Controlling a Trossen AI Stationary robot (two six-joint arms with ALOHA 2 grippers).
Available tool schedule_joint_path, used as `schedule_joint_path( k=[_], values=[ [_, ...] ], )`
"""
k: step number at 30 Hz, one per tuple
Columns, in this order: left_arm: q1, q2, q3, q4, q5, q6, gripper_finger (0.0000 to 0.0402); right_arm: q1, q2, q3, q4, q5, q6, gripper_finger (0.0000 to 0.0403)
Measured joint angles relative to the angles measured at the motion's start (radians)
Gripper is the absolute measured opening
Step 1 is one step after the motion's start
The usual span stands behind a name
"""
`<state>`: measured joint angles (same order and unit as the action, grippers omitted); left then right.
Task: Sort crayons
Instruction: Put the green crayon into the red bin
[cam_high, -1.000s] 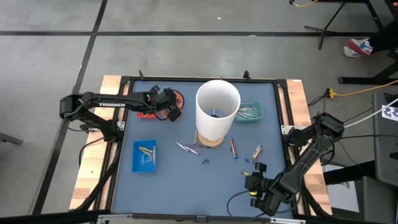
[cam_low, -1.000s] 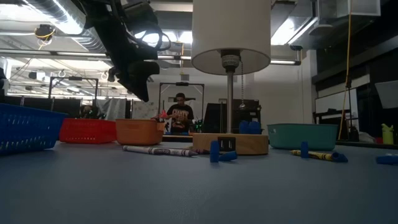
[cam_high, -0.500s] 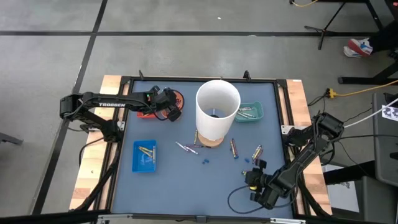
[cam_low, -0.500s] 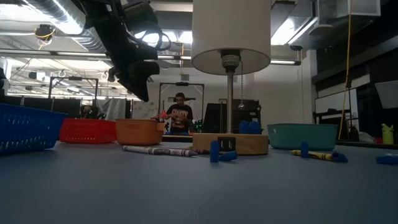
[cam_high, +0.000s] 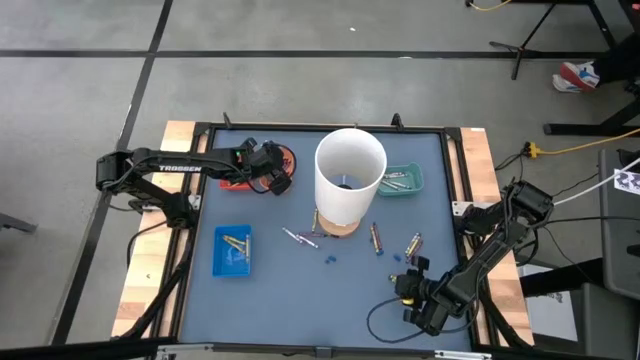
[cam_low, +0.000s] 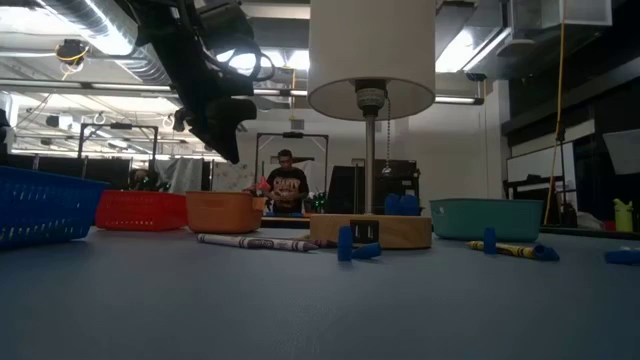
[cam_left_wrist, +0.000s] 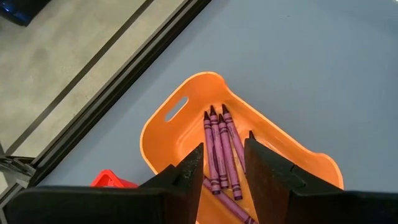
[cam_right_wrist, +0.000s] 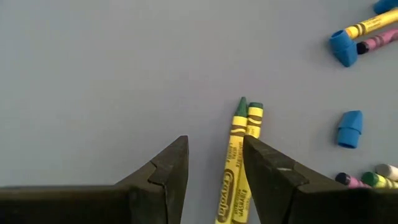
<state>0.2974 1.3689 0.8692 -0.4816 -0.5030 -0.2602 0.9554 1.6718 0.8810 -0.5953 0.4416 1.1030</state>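
My right gripper hangs open, low over the blue mat near the table's near right corner. Two yellow crayons lie side by side on the mat between its fingers, close to one of them; I cannot tell whether they touch. My left gripper stands open above the orange tray at the far left. Several purple crayons lie flat in that tray. More crayons lie loose on the mat.
A tall white cylinder on a wooden base stands mid-table. A teal tray is to its right, a blue tray at the near left and a red tray beside the orange one. Blue caps lie near the right gripper.
My right gripper has come down toward the mat and a little toward the far edge, staying open, then held still. The left arm has not moved.
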Motion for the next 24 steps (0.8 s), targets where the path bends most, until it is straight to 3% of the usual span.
schedule_joint_path(
  k=[24],
  values=[
    [0.0,0.0,0.0,0.0,0.001,0.0,0.01,0.0,-0.001,-0.057,0.044,-0.033,-0.001,0.015]
  ],
)
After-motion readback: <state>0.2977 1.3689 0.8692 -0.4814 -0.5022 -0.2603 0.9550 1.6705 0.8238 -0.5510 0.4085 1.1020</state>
